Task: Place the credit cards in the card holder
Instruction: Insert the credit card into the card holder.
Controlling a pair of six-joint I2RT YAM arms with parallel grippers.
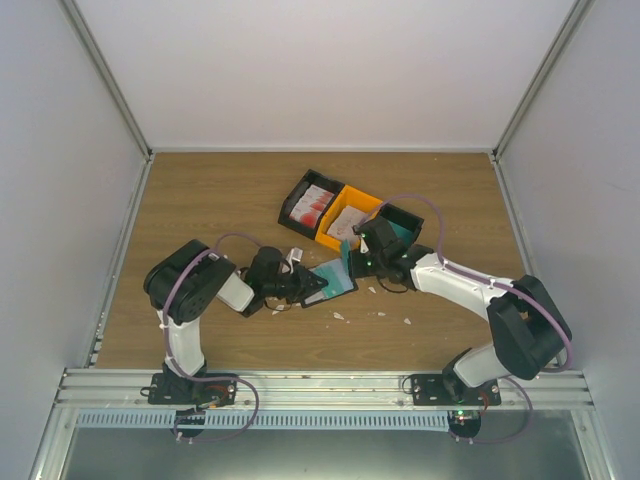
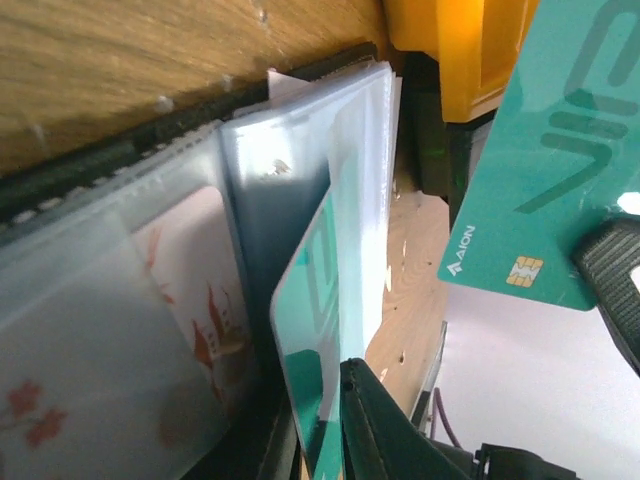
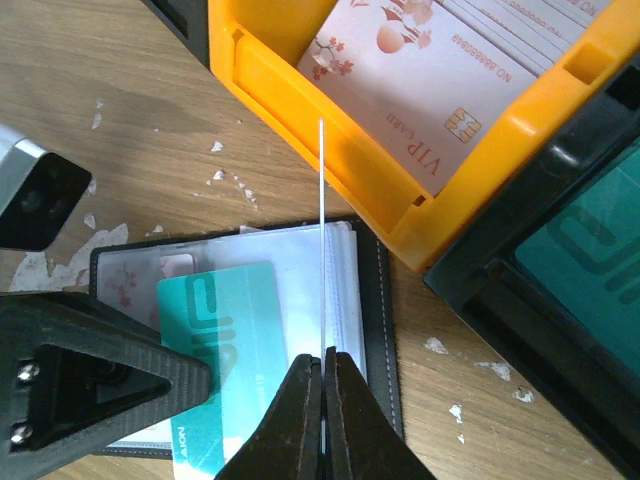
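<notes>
The card holder lies open at mid-table, black-edged, with clear sleeves. One sleeve shows a red-and-white credit card. A teal credit card lies partly on its pages, and the left gripper has it between its jaws. The fingers stand close on both sides; whether they still pinch it is unclear. The right gripper is shut on a second teal card, edge-on above the holder's right side, its chip face showing in the left wrist view.
Behind the holder stand three trays in a row: a black tray with red-and-white cards, an orange tray with whitish cards, and a black tray with teal cards. White scraps dot the wooden table.
</notes>
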